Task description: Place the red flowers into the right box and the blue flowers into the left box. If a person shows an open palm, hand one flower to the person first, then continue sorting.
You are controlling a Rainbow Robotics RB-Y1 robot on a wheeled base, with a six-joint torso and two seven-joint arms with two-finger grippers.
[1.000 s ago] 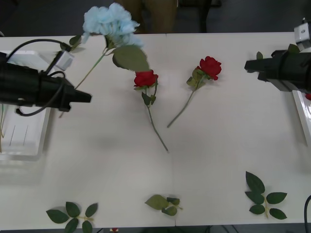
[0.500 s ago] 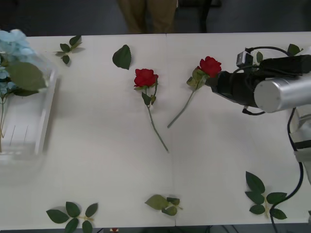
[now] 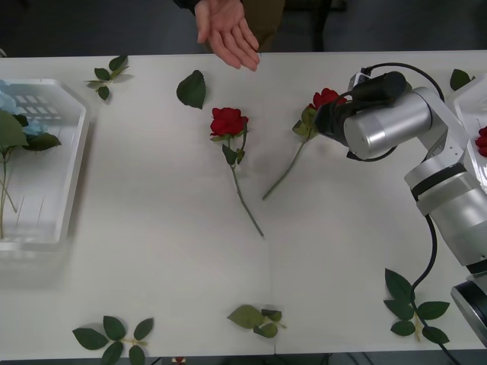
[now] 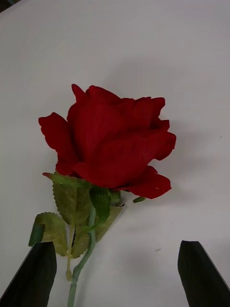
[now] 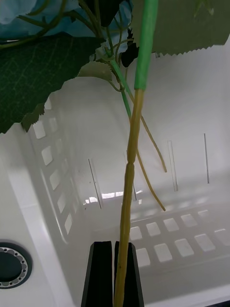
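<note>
A person's open palm (image 3: 228, 34) reaches over the table's far edge. Two red flowers lie on the table, one mid-table (image 3: 228, 122) and one further right (image 3: 327, 96). My right gripper (image 3: 327, 122) hovers open just above the right one; in the right wrist view its head (image 4: 112, 139) lies beyond the spread gripper (image 4: 115, 276). My left gripper (image 5: 114, 276) is shut on a blue flower's stem (image 5: 132, 158) over the left box (image 5: 52, 158). Blue flowers (image 3: 9, 106) lie in the left box (image 3: 76, 152). The right box (image 3: 473, 106) holds a red flower (image 3: 481, 141).
Loose green leaf sprigs lie about: a single leaf (image 3: 192, 89) and a sprig (image 3: 106, 72) at the far side, and more at the near edge (image 3: 114, 334), (image 3: 255, 318), (image 3: 415, 308). My right arm's silver body (image 3: 384, 122) spans the table's right part.
The person's hand has come in with an open palm. My right arm has swung in over the right rose. The blue flower has sunk lower into the left box.
</note>
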